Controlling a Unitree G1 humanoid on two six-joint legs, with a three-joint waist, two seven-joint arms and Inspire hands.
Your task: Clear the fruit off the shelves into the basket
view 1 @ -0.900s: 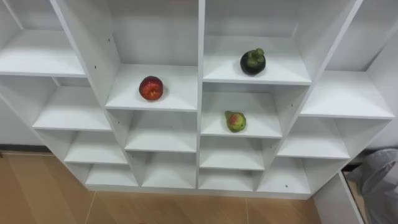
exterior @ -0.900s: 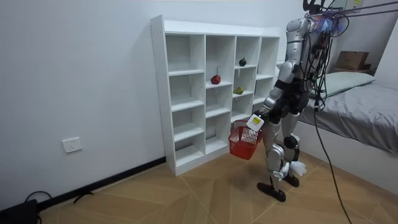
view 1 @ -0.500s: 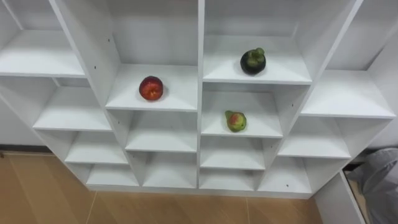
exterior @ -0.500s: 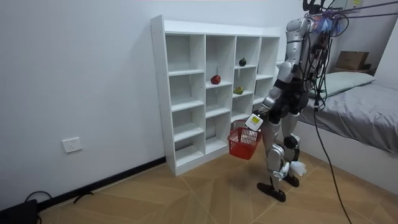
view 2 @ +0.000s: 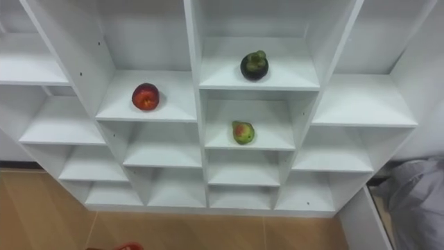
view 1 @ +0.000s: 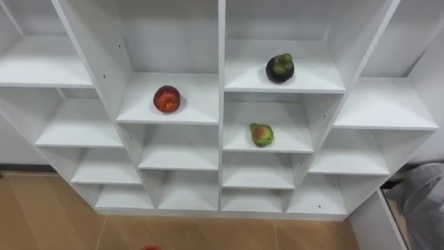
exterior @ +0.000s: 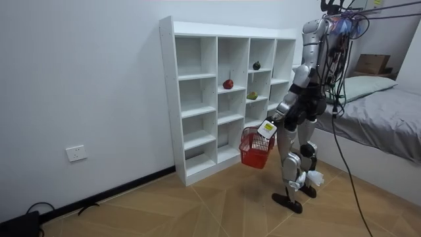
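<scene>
A white closet [view 1: 222, 104] of open cubbies stands before me. A red round fruit [view 1: 166, 98] lies on a left-of-middle shelf. A dark fruit with a green top [view 1: 279, 68] sits one column to the right and a little higher. Below it rests a green fruit with a red blush [view 1: 261, 134]. In the room view my left hand [exterior: 266, 128] hangs at hip height, shut on the handle of a red basket [exterior: 255, 147] between me and the closet. The basket's rim [view 1: 149, 248] peeks in at the bottom edge of the left eye view.
I stand on a wood floor [exterior: 197, 204] about a step from the closet. A bed with grey bedding [exterior: 388, 118] is behind me at the room view's right; its grey cover [view 1: 424, 201] shows at the lower right. The other cubbies hold nothing.
The basket has swung a little closer to the closet; its red rim now shows at the bottom of the eye views. The fruits have not moved.
</scene>
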